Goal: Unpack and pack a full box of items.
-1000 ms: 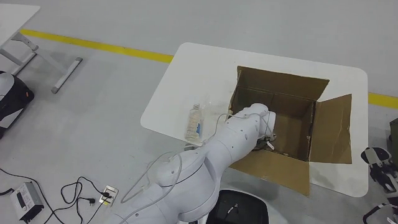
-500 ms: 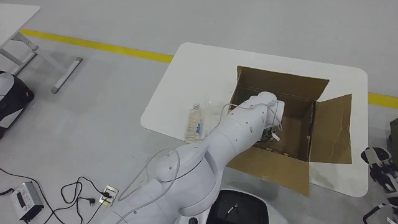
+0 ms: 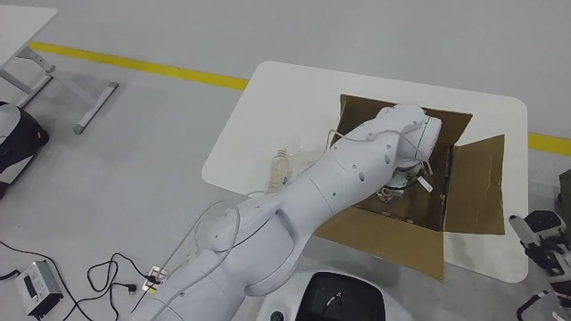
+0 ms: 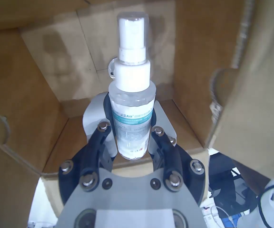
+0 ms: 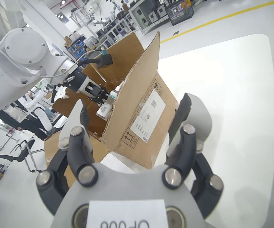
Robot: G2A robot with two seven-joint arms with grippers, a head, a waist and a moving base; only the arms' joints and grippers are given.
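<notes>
An open cardboard box (image 3: 473, 187) stands on the white table (image 3: 285, 98). My left arm reaches over it from the near left. Inside the box, my left gripper (image 4: 130, 113) is shut on a clear spray bottle (image 4: 132, 79) with a white pump and a clear cap, held by its body above the box floor (image 4: 63, 55). The right wrist view shows the same left gripper (image 5: 105, 98) and spray bottle (image 5: 103, 110) behind the box's raised flap (image 5: 141, 72). My right gripper (image 5: 134, 106) is open and holds nothing, outside the box (image 5: 149, 119) beside its labelled wall.
A clear plastic bottle (image 3: 280, 174) lies on the table just left of the box. The box flaps stand up or fold outward around the opening. Bare tabletop (image 5: 234, 84) stretches past the box's labelled side.
My left arm has swung farther across the box, from its near left part toward the middle and far side. The bottle lying on the table has stayed put.
</notes>
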